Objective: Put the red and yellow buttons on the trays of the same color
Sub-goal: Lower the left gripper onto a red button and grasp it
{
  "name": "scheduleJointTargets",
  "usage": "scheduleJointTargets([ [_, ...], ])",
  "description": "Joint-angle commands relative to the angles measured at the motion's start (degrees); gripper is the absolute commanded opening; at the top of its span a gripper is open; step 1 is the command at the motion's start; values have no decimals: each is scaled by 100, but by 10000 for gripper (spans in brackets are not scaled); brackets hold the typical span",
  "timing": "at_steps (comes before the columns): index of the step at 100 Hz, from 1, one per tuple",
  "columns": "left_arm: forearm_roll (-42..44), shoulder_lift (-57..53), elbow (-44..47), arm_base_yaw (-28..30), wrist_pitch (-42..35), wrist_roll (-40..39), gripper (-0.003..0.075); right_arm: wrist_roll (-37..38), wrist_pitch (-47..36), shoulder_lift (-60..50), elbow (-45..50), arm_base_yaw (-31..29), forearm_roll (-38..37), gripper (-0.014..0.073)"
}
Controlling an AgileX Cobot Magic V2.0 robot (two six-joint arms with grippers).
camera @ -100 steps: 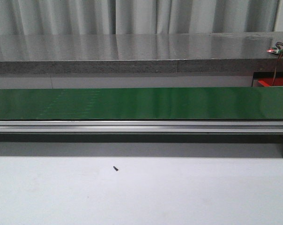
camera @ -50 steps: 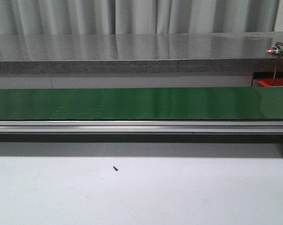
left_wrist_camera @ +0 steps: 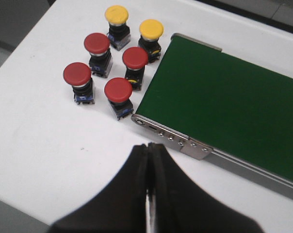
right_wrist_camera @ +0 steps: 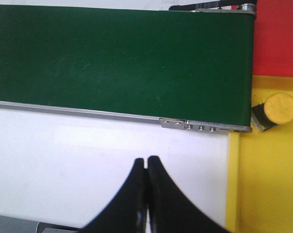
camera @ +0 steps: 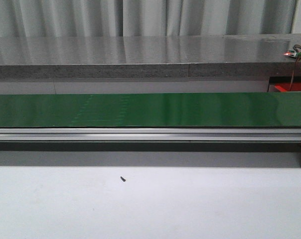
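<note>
ahead of the left pincer [left_wrist_camera: 149, 167], whose smooth black fingers press together on nothing, six round-capped buttons cluster on the matte white table [left_wrist_camera: 35, 141]: four red buttons [left_wrist_camera: 118, 90] and two yellow buttons [left_wrist_camera: 151, 29], beside the glossy green belt [left_wrist_camera: 224, 102]. the right pincer [right_wrist_camera: 146, 170] is likewise pressed together and holds nothing; beyond it to one side, a yellow button [right_wrist_camera: 281, 108] sits on the flat yellow tray [right_wrist_camera: 268, 184], with the red tray [right_wrist_camera: 278, 36] past that.

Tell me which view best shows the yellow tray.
The right wrist view: the yellow tray fills its corner, holding one yellow button beside the belt end. The front and left wrist views show none of it.
</note>
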Motion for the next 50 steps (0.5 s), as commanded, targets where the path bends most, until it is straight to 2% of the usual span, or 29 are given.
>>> scheduleJointTargets([
  [1,-73,402,-492,104,-117,-55,-13,-68,-268,-131,-131,3,-18,-76],
  [7,-73,719,-728,184,-12,-32,12,-109,-268,-131,-131,3,-18,-80],
  [14,-73,1116,-994,256,76,-22,77,-237,-256,-131,-131,3,-18,-107],
  [38,-60,2399,-1908,271,369,-22,430,-231,-212,-131,-131,3,-3,-106],
  [50,76,2939,-2350,271,438,-22,494,-231,-168,-131,-131,3,-3,-106],
])
